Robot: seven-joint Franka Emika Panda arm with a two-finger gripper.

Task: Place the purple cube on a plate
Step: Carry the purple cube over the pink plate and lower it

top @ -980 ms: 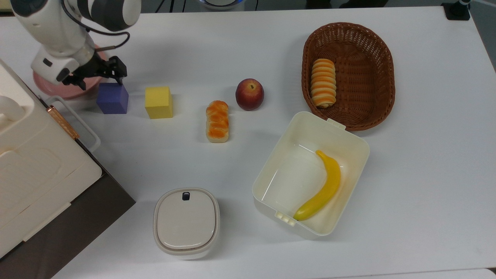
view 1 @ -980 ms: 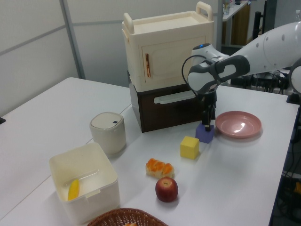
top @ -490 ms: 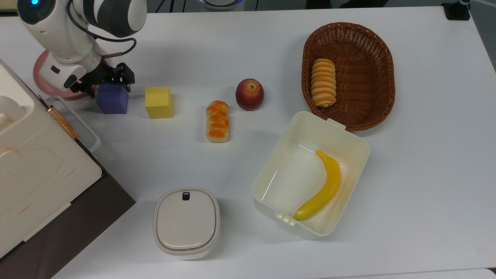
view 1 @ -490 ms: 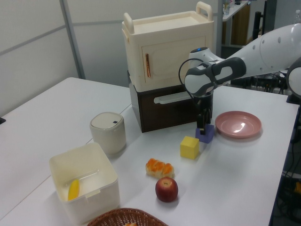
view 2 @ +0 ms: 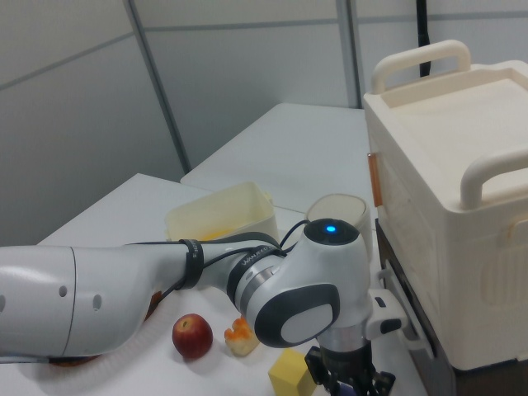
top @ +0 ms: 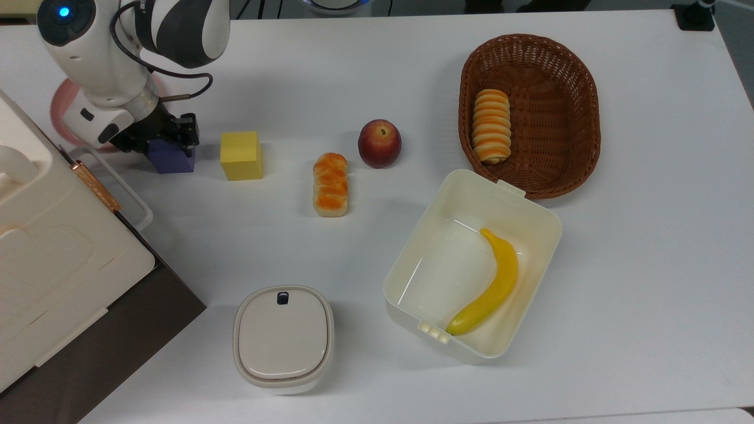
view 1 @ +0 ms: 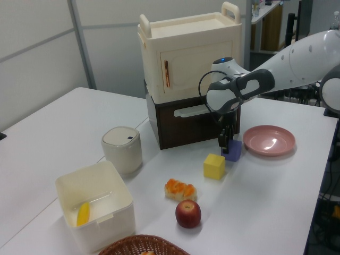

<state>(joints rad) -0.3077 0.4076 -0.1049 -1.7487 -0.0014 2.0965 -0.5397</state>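
The purple cube (top: 172,159) sits flat on the white table (top: 377,82), near the table's far left corner in the top view. Being a cube, it has no long axis; its sides run roughly square with the table's edges, turned only slightly. The gripper (top: 160,136) is down over the cube, its black fingers (top: 187,131) lying across the cube's upper part so that only the lower front face shows in the top view. In the left view the gripper (view 1: 227,142) covers the cube (view 1: 232,151) from above and from the left view's left. Whether the fingers are already squeezing the cube or merely standing around it cannot be told.

The pink plate (top: 60,97) lies just beyond the cube, toward the table's left edge in the top view, mostly hidden there by the arm; in the left view the plate (view 1: 270,140) is bare and lies just beside the cube, on the left view's right. The yellow cube (top: 241,155) stands near the purple one, apart from it, on the top view's right.

Further along the table in the top view come a bread roll (top: 330,184) and an apple (top: 380,143). A wicker basket (top: 583,118) near the far right corner holds a striped pastry (top: 491,125). An open cream box (top: 530,218) holds a banana (top: 490,287), and a lidded pot (top: 283,338) stands near the near edge.
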